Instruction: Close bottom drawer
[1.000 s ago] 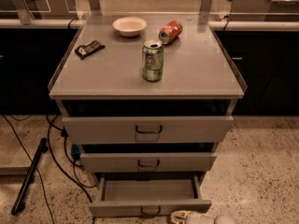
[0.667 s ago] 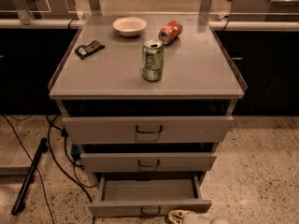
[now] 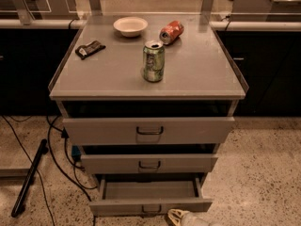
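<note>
Tool (image 3: 184, 217): at the lower frame edge, just in front of the bottom drawer's front panel and right of its handle (image 3: 151, 209). It is shut. Nothing is seen in its hold.
Bottom drawer (image 3: 122, 206): lowest of three, pulled well out, with its empty interior exposed.
Task status: not done. The front panel stands far forward of the middle drawer (image 3: 188, 164) above it. Most of the push inward is judged to remain.
Contact: cannot tell whether the tool touches the panel.
Change from earlier frames: the tool has shifted slightly left along the panel. The drawer's extension looks slightly reduced.
Top drawer (image 3: 94, 130): also stands a little forward.
Desk (image 3: 202, 79): carries a green can (image 3: 154, 61), a dark packet (image 3: 90, 49), a red can (image 3: 171, 32) on its side and a bowl (image 3: 130, 26), all unmoved.
</note>
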`<state>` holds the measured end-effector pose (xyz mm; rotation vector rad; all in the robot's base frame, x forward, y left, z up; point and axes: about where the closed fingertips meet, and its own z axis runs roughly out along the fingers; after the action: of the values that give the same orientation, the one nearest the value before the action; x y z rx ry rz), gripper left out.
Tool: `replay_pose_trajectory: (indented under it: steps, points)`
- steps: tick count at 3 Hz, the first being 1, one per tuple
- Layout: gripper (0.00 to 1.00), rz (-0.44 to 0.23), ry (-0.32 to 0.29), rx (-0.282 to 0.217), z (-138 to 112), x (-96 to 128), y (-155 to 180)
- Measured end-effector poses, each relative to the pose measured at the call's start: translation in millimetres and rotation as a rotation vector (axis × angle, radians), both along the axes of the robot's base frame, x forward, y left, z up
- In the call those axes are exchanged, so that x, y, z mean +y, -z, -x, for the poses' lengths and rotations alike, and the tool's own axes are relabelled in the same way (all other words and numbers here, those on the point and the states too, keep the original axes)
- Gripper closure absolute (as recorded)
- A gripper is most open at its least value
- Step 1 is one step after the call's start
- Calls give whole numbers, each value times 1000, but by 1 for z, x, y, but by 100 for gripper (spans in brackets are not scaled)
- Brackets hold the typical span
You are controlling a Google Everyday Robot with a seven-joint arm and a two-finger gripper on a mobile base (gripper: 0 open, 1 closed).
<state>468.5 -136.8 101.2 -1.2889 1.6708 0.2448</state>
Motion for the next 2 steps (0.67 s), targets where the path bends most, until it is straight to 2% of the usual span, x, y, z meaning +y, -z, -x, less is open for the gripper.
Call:
replay_pose_trajectory:
  steps: [2]
  points:
    - [100, 20, 49, -63, -31, -9, -2]
